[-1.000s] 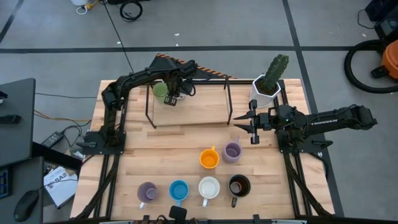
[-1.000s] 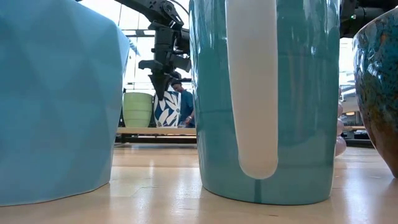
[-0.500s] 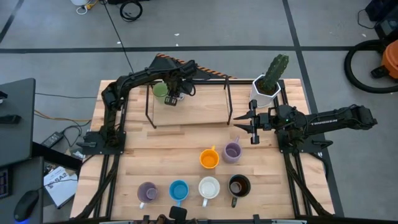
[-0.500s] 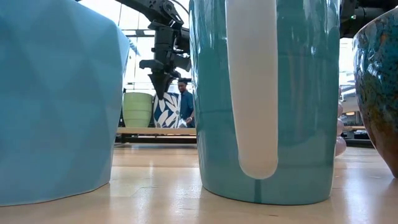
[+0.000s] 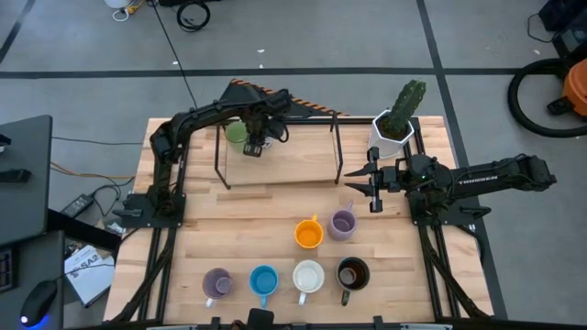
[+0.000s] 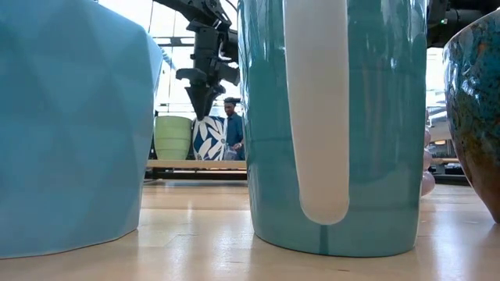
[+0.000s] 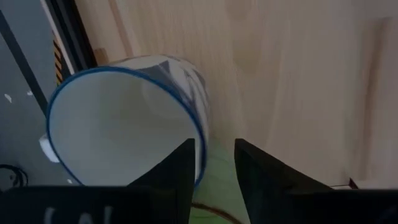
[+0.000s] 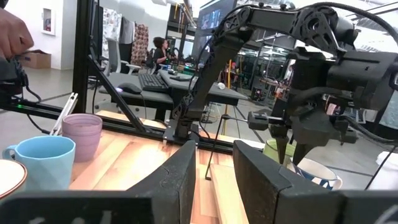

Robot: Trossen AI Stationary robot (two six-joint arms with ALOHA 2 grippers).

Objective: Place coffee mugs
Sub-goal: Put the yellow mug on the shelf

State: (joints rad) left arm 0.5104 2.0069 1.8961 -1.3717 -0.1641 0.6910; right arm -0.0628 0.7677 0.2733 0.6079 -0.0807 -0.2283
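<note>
Your left gripper (image 6: 205, 100) is sitting a touch higher than half a second ago: in the low view its fingertips are now clearing the rims of the two mugs on the raised shelf (image 6: 195, 164), and the person (image 6: 232, 129) in the room behind is staying in about the same spot. Nothing else on the table is shifting.

You are reaching your left arm across the far left of the table, with its gripper pointing down over the shelf, its fingers (image 7: 180, 168) close together with only a narrow gap and pinching nothing. Directly under them is the grey-white mug (image 7: 124, 121) with the blue leaf pattern, upright, empty, blue-rimmed. The green mug (image 5: 237, 134) is standing just beside it on the same shelf.

You are holding your right gripper (image 5: 371, 184) level over the right side of the table, near the cactus pot (image 5: 393, 130), fingers spread and empty.

The orange mug (image 5: 309, 234) and a lilac mug (image 5: 342, 223) are standing mid-table, near each other. Along the near edge are lined up the other lilac mug (image 5: 216, 283), blue mug (image 5: 263, 281), white mug (image 5: 308, 277) and dark mug (image 5: 352, 274).
</note>
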